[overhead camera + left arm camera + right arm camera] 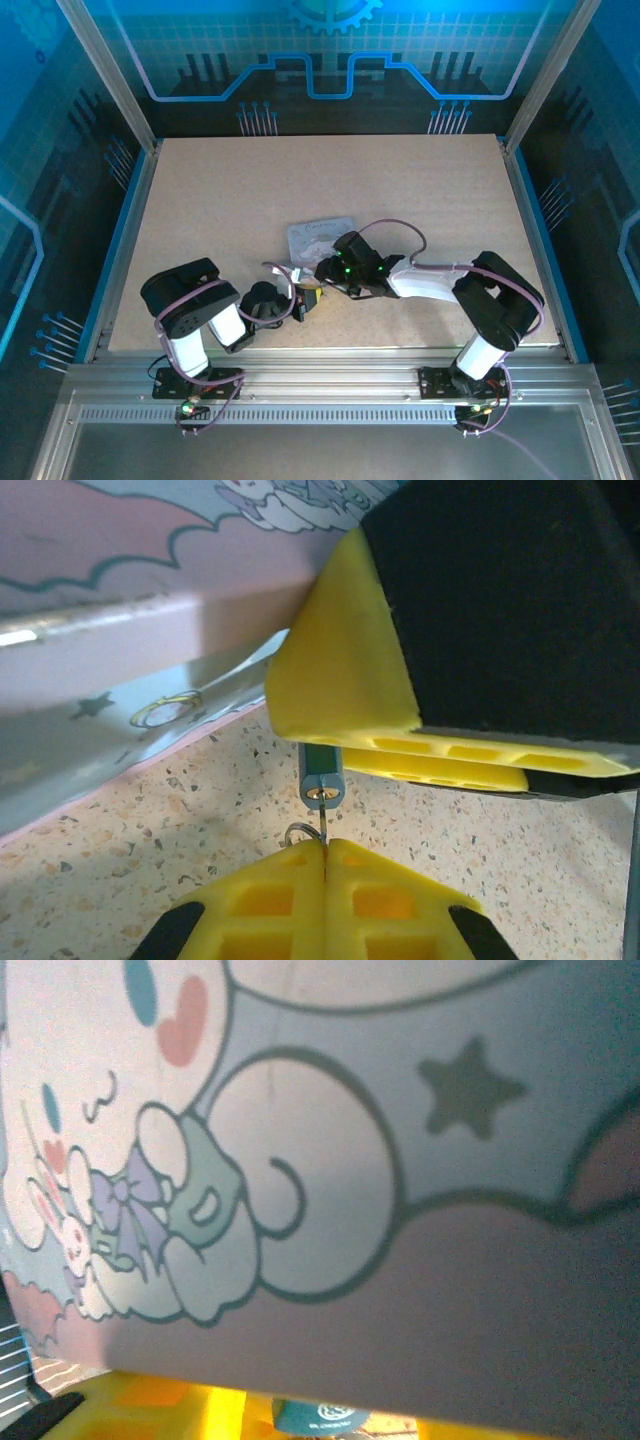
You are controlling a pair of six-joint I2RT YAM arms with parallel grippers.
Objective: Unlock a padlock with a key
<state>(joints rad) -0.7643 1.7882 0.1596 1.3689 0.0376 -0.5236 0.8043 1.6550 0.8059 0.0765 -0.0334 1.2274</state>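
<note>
Left gripper point(325, 854) pinching key point(322, 827), tip at keyhole; right gripper point(345, 742) is part open around padlock point(321, 777) beside tin point(150, 630) for insertion.

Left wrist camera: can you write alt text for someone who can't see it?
The left gripper pinches a thin key, its tip at the keyhole of a small teal padlock between the right gripper's open fingers. A cartoon-printed tin lies behind on the speckled table.
</note>
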